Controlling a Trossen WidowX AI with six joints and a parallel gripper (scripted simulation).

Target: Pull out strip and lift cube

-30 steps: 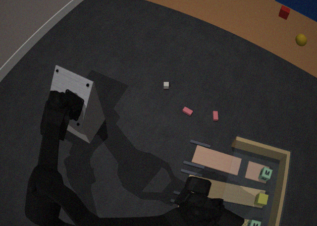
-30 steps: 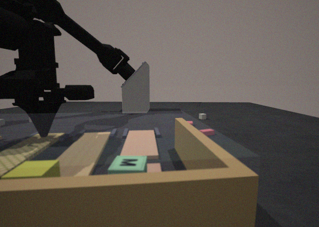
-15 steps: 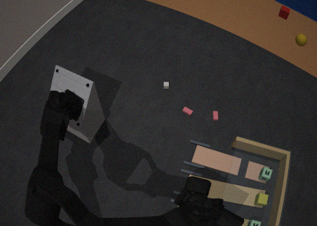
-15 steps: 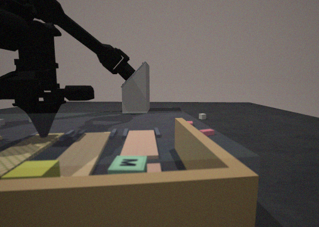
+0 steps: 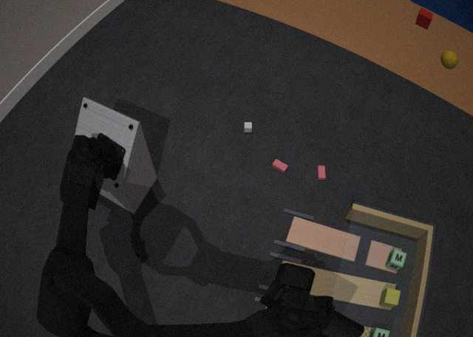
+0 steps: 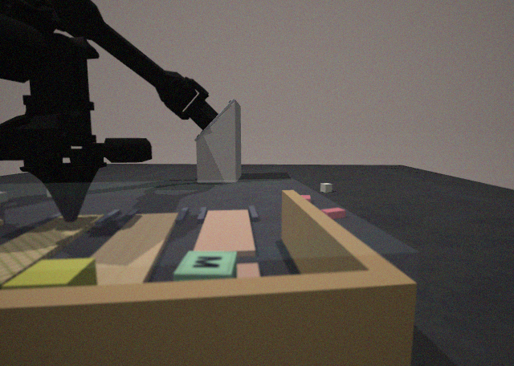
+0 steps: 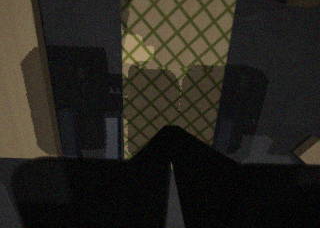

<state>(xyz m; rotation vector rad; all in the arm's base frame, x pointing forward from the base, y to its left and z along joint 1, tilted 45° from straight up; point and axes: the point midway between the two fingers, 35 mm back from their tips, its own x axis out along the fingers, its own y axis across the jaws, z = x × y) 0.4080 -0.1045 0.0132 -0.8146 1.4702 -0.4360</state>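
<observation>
My gripper [image 6: 71, 219] [image 7: 170, 132] is shut and empty, pointing down at the near end of the green-latticed strip [image 6: 50, 239] [image 7: 180, 33]. Whether the tips touch it I cannot tell. A green cube marked M [image 5: 380, 332] stands at that strip's far end; the arm hides most of this strip in the top view. The pink strip [image 5: 322, 238] [image 6: 226, 229] is separated by a gap from its back piece [image 5: 376, 255] [image 6: 248, 270], which bears another green M cube [image 5: 396, 259] [image 6: 205, 265]. The plain wooden strip [image 5: 368, 287] [image 6: 135, 246] [image 7: 17, 63] carries a yellow cube [image 5: 390, 297] [image 6: 54, 271].
A wooden wall [image 5: 422, 280] [image 6: 207, 333] encloses the strips' far ends. Low grey rails [image 5: 298, 213] [image 6: 253, 213] flank the near ends. Two pink blocks [image 5: 279, 165] [image 5: 321, 172], a white cube [image 5: 247, 127] [image 6: 325, 187] and a grey wedge stand [image 5: 143, 165] [image 6: 218, 159] are outside.
</observation>
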